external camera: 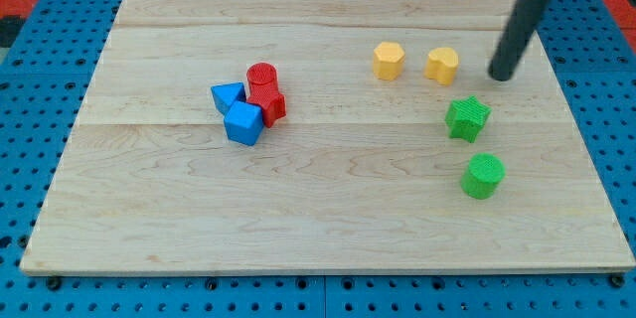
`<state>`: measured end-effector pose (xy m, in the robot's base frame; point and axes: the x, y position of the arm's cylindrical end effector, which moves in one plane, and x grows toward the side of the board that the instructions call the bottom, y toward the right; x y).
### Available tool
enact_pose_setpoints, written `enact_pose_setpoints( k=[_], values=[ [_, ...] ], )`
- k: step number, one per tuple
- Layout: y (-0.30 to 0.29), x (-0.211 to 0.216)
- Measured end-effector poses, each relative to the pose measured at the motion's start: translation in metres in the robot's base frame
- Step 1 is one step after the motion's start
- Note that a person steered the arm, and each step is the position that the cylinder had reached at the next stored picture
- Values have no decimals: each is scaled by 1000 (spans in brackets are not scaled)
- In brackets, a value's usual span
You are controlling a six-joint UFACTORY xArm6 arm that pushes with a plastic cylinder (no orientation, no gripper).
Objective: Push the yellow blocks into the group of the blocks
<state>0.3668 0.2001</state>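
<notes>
Two yellow blocks lie near the view's upper right: a yellow hexagon-like block (389,61) and a yellow heart-like block (443,65) just right of it. My tip (500,77) rests on the board right of the heart-like block, a small gap apart. A group sits left of centre: a red cylinder (261,77), a red block (271,103), a blue triangular block (228,96) and a blue cube (243,123), all touching.
A green star block (467,118) lies below my tip, and a green cylinder (483,176) lies below that, at the view's right. The wooden board (149,219) sits on a blue pegboard.
</notes>
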Motion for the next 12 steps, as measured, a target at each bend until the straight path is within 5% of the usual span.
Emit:
enact_pose_setpoints(
  k=[3, 5, 7, 8, 9, 10, 12],
  values=[
    [-184, -42],
    [-165, -15],
    [-234, -13],
    [-158, -57],
    [-69, -46],
    [-69, -16],
    [-215, -16]
  ],
)
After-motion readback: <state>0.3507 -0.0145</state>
